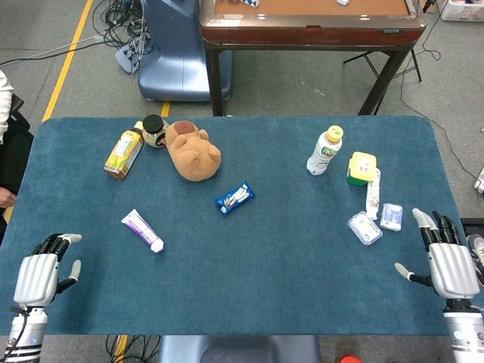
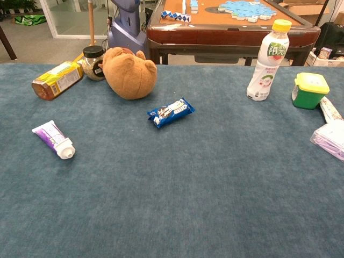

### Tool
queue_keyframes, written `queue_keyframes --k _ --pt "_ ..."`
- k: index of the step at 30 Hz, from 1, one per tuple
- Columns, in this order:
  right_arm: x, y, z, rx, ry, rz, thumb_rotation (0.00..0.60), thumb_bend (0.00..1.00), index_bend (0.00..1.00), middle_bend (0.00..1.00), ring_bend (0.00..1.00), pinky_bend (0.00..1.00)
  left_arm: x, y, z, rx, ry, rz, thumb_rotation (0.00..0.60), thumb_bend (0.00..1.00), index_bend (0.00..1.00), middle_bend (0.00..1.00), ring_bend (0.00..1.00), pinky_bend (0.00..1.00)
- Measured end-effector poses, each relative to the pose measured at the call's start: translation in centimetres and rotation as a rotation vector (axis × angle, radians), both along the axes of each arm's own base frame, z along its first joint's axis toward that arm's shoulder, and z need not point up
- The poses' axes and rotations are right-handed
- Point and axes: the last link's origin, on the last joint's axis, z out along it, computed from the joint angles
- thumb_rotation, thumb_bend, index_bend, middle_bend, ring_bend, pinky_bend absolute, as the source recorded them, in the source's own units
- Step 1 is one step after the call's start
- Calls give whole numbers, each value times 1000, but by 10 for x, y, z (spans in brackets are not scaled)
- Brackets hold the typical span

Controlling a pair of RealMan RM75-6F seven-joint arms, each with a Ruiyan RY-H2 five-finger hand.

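My left hand [image 1: 36,277] rests empty, fingers seemingly half-curled, near the tube [image 1: 142,230], while my right hand [image 1: 451,266] lies open and empty beside the packet [image 1: 364,228].

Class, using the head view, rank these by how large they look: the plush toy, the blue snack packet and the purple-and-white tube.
1. plush toy
2. purple-and-white tube and blue snack packet: too alike to rank.

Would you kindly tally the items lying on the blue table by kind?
Bottles and jars: 3 (drink bottle, jar, lying bottle)
Tubes: 2 (purple, white)
Packets: 3 (blue, clear, white)
Plush toy: 1
Green box: 1
Total: 10
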Motion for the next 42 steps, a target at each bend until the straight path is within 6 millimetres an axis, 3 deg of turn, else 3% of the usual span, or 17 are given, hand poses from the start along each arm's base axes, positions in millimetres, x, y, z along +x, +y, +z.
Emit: queue_keyframes --k 7,14,16,18,20,29,33,42 --pt "5 -3 2 -2 -6 22 600 115 11 128 15 0 2 3 1 1 -7 -16 600 405 277 292 192 272" --pt "16 -10 16 -25 11 67 600 115 11 128 15 0 4 15 5 -20 -48 -71 597 405 268 301 192 270" --pt "20 -12 20 -29 20 80 600 115 12 128 15 0 6 23 6 -37 -61 -100 560 397 268 304 192 269" --pt "26 -15 26 -34 31 97 600 115 11 128 15 0 8 31 6 -57 -70 -130 495 377 268 306 192 266" --pt "30 -16 29 -37 36 108 600 115 12 128 15 0 10 41 5 -91 -74 -163 391 358 268 306 192 262" --pt "42 -17 31 -18 40 120 600 114 12 128 15 0 27 93 -7 -253 -48 -279 126 338 269 306 191 239" --pt "40 -13 31 -21 37 108 600 114 12 128 15 0 36 114 -18 -316 -23 -314 78 335 270 309 190 228" --pt "30 -3 32 -29 28 71 600 113 12 128 15 0 45 144 -52 -421 64 -329 76 333 272 310 178 209"
